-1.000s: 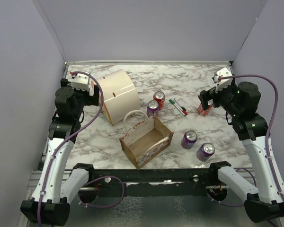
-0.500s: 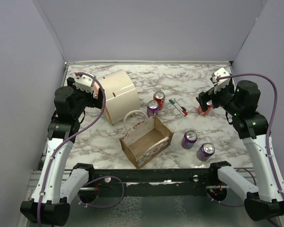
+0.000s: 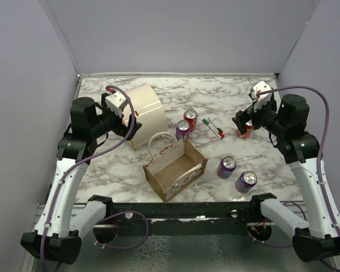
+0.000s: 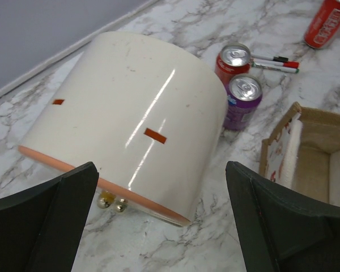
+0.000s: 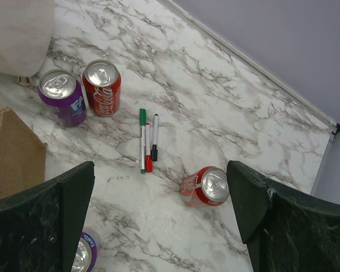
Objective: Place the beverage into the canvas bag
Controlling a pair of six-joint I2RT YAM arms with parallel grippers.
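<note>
The canvas bag (image 3: 171, 168) stands open at the table's front centre, tan inside, with white handles; its corner shows in the left wrist view (image 4: 317, 153). A red can (image 3: 190, 119) and a purple can (image 3: 182, 130) stand upright just behind it. Another red can (image 3: 244, 132) stands upright at the right and shows in the right wrist view (image 5: 207, 186). Two purple cans (image 3: 226, 166) (image 3: 246, 181) stand at the front right. My left gripper (image 3: 130, 122) is open over the cream cylinder's front edge. My right gripper (image 3: 242, 121) is open above the red can at the right.
A large cream cylinder (image 3: 143, 113) lies on its side at the left back, close to the bag. Several markers (image 3: 213, 127) lie between the cans behind the bag and the red can at the right. Grey walls enclose the table on three sides.
My left gripper has swung right and forward, from beside the cylinder to over its front edge. My right gripper has shifted slightly left. No object has moved.
</note>
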